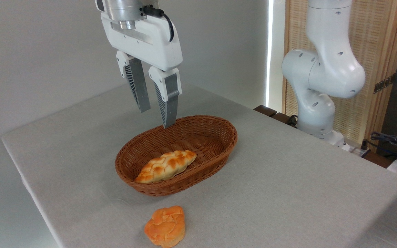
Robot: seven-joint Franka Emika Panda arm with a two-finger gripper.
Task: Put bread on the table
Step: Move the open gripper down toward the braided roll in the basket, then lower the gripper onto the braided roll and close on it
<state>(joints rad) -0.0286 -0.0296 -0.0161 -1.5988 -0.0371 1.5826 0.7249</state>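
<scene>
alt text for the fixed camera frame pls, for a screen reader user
A braided bread lies in a brown wicker basket on a grey-clothed table, with the robot's open, empty tool raised above the basket's far rim. A small orange bun sits on the cloth in front.

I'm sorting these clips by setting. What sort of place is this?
Probably a robotics lab, staged as a kitchen table: a robot arm beside a cloth-covered table, loose cables, and a wicker basket holding braided bread.
</scene>
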